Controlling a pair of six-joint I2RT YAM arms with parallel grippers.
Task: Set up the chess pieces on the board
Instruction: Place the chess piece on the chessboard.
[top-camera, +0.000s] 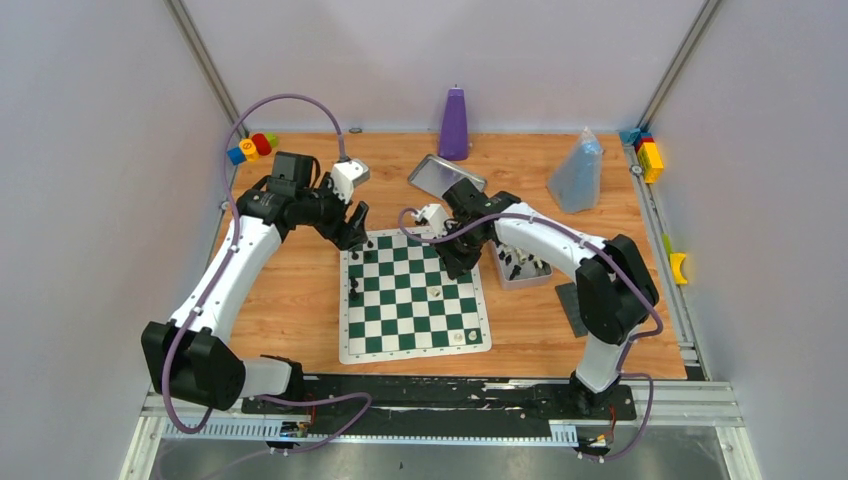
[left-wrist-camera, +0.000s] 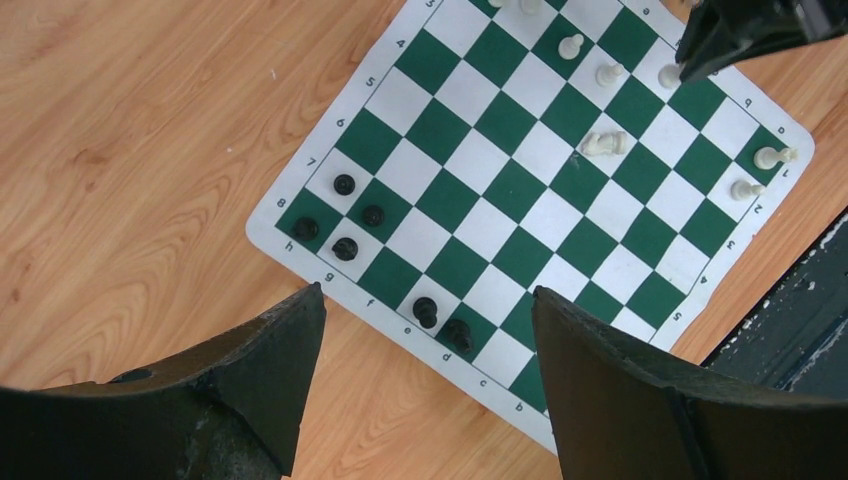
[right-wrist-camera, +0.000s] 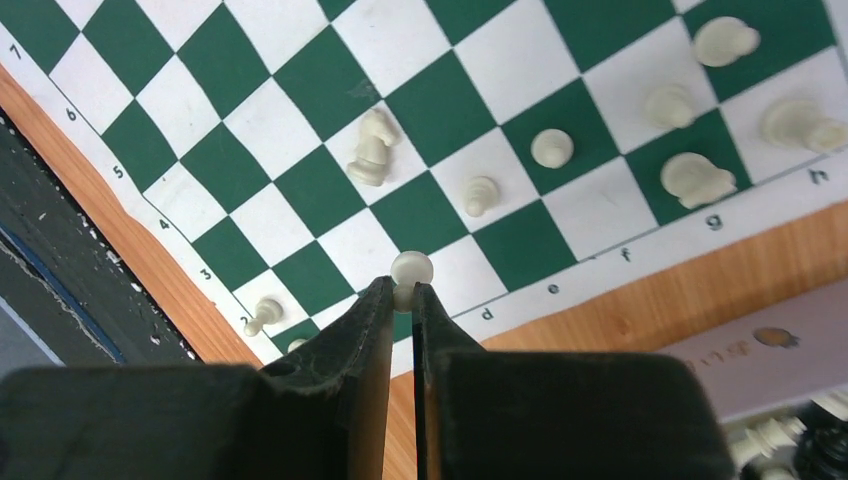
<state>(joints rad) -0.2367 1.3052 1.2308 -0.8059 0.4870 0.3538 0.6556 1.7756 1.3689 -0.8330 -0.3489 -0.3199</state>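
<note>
Well, nearest the arm bases at the bottom of the top view, the board (top-camera: 415, 352) lies flat on the wooden surface (top-camera: 290, 300), centre of the frame and slightly turned. In the right wrist view the right tool (right-wrist-camera: 402, 292) is clamped on a cream pawn (right-wrist-camera: 411, 268), whose round base shows just above the fingertips, over the board's edge near the letters d and e at lower centre. Past it a cream knight (right-wrist-camera: 372, 150) lies toppled on its side, and more cream pieces (right-wrist-camera: 695, 175) stand toward the upper right. In the left wrist view the left tool (left-wrist-camera: 428, 295) has its fingers spread wide with nothing between them, above the board's lower edge; black pieces (left-wrist-camera: 344, 185) cluster at the left corner. Just beside the board's right side sits a small tray of spare pieces (top-camera: 520, 270). Farther back are a silver tray (top-camera: 445, 177), a purple cone (top-camera: 454, 125), a bluish bag (top-camera: 578, 172) and coloured blocks (top-camera: 250, 148) at upper left.
</note>
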